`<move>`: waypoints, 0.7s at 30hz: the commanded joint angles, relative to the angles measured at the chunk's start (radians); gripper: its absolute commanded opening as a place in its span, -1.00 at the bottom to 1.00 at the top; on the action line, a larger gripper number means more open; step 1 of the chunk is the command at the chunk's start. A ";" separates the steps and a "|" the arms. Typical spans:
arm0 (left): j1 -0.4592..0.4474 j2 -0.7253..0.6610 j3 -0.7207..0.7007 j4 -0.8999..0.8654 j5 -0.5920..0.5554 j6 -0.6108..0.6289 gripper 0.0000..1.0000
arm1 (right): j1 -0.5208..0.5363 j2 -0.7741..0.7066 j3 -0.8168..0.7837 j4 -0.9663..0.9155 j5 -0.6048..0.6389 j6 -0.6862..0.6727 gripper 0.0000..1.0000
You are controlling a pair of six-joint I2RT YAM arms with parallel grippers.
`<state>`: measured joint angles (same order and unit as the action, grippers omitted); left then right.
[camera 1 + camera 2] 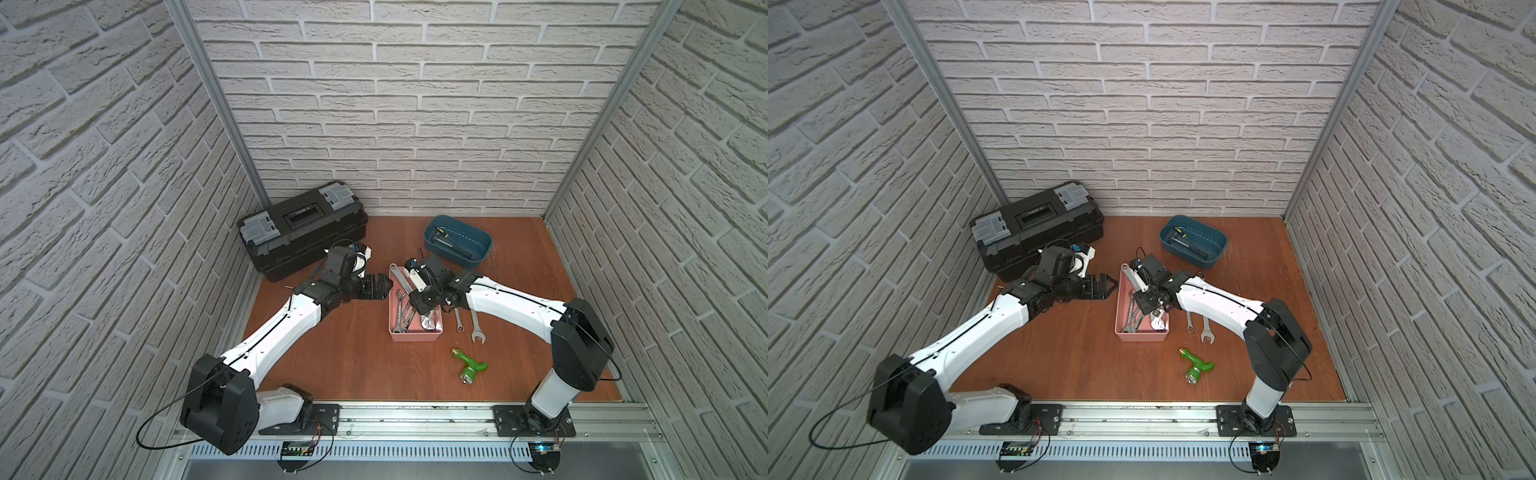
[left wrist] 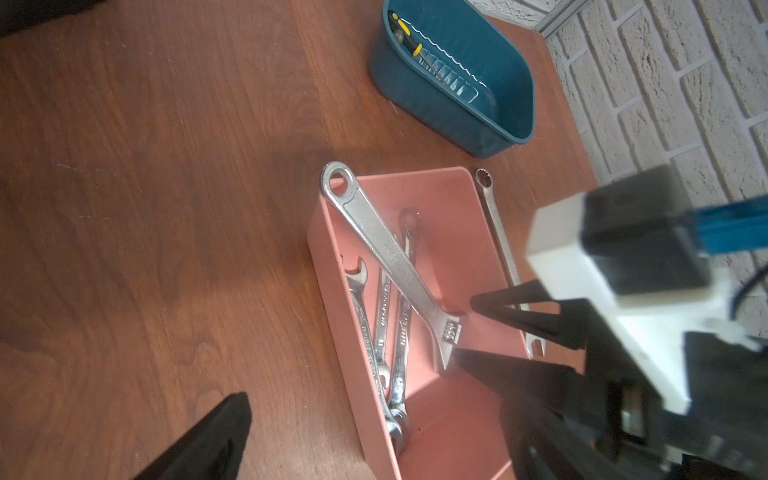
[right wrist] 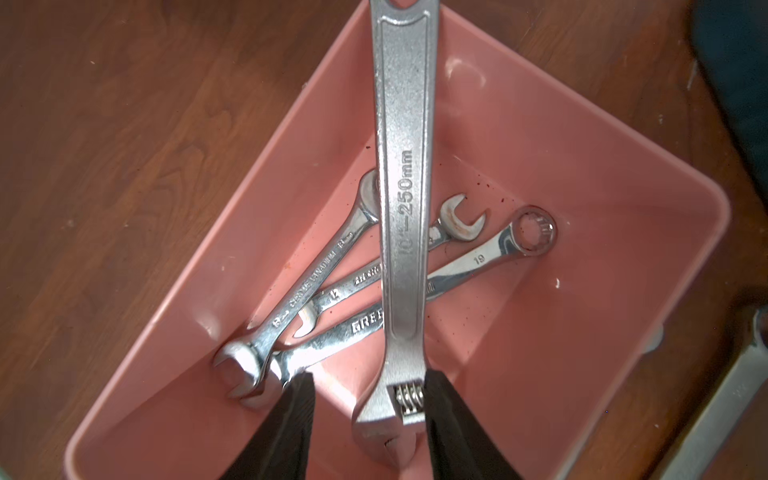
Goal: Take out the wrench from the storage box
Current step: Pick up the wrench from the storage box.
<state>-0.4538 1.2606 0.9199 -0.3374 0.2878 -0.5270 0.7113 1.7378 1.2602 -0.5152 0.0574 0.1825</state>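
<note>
Though loose, wrench within right gripper

I see a plain pink box with no pattern. The wrench is matt silver-grey. The spanners are brighter chrome, and one has an open jaw tinged rusty orange. The table is red-brown with a wood grain. The tub is dark teal-blue, and a handle inside shows yellow and black. The toolbox is black with grey latches. The fitting is bright green with brassy ends. The walls are off-white in a brick pattern. My left arm and right arm are white with black joints. The left gripper and right gripper are black.
</note>
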 commanded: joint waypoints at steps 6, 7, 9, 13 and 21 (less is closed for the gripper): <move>0.004 -0.038 -0.050 0.046 -0.009 -0.013 0.97 | 0.010 0.109 0.073 0.019 0.116 -0.013 -0.11; 0.005 -0.038 -0.055 0.051 -0.007 -0.015 0.97 | 0.010 0.118 0.073 0.024 0.124 -0.004 -0.12; 0.005 -0.037 -0.063 0.059 -0.006 -0.019 0.96 | 0.010 0.131 0.073 0.029 0.135 0.002 -0.15; 0.004 -0.036 -0.082 0.084 0.001 -0.028 0.97 | 0.010 0.160 0.080 0.037 0.143 0.012 -0.20; 0.002 -0.036 -0.108 0.109 0.004 -0.042 0.97 | 0.010 0.168 0.073 0.052 0.152 0.039 -0.53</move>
<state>-0.4538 1.2423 0.8272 -0.2775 0.2886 -0.5594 0.7177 1.9087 1.3205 -0.4908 0.1833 0.1955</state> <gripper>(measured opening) 0.984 0.271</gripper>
